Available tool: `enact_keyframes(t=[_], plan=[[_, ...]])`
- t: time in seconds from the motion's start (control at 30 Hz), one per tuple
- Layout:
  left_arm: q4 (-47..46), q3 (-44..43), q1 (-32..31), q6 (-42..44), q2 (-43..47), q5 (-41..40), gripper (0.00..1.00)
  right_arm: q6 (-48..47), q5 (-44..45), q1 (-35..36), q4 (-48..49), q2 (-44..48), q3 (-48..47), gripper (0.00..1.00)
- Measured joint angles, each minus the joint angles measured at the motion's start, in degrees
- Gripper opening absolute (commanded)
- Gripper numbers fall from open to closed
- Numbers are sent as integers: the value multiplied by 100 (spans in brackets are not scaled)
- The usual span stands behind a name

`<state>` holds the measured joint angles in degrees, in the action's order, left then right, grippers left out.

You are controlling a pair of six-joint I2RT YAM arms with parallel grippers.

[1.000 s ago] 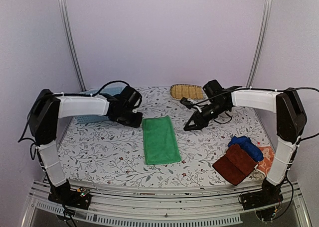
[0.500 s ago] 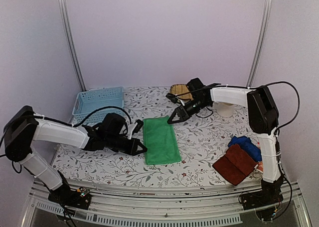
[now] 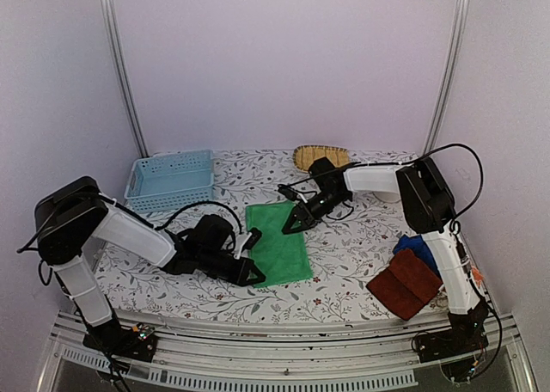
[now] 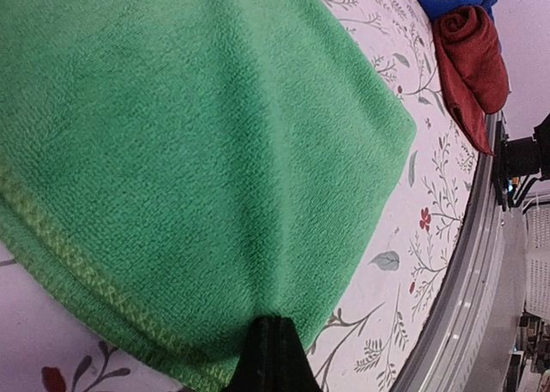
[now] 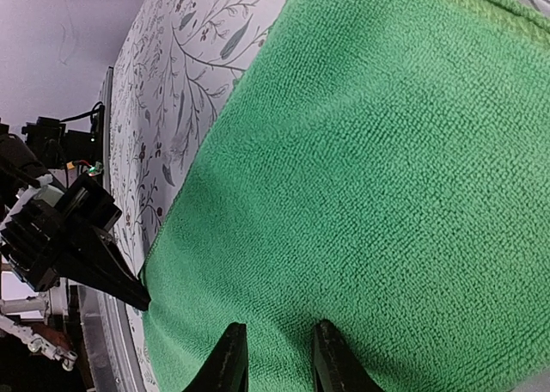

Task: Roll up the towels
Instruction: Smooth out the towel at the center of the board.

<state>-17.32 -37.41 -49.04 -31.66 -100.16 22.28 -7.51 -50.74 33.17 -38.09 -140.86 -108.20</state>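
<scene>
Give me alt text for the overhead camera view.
A green towel lies flat on a floral table. The closed left hand is at its near left corner; the open right hand is over its far end.

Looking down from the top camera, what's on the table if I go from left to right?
Basket → green towel → straw tray → brown towel.

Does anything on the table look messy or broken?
Nothing is spilled or broken. The brown towel and blue towel sit bunched together by the near right corner of the table. The green towel lies flat.
</scene>
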Motion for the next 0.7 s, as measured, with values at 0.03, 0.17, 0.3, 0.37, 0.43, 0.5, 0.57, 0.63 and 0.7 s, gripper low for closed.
enact_keyframes(t=[0.03, 0.17, 0.3, 0.37, 0.43, 0.5, 0.57, 0.63, 0.7], plan=[[-17, -4, -2, 0, -15, -2, 0, 2, 4, -2, 0, 0, 0, 30], [140, -116, -50, 39, -13, -76, 0, -20, -125, -7, 15, 46, 61, 32], [658, -262, -221, 278, 275, -313, 6, -127, -107, -20, -59, 592, 529, 38], [909, -295, -319, 442, 584, -369, 14, -234, -35, -24, -109, 1113, 761, 43], [1132, -337, -396, 636, 933, -442, 15, -365, 20, -31, -101, 1711, 896, 46], [1329, -400, -455, 826, 1272, -621, 17, -542, 107, -35, -39, 2455, 1049, 48], [1545, -476, -501, 1060, 1596, -850, 20, -737, 238, -35, 66, 3206, 1224, 53], [1773, -579, -522, 1279, 1869, -1154, 35, -916, 474, -37, 238, 3851, 1469, 64], [1941, -684, -533, 1504, 2081, -1547, 65, -1075, 800, -37, 422, 4385, 1725, 95]])
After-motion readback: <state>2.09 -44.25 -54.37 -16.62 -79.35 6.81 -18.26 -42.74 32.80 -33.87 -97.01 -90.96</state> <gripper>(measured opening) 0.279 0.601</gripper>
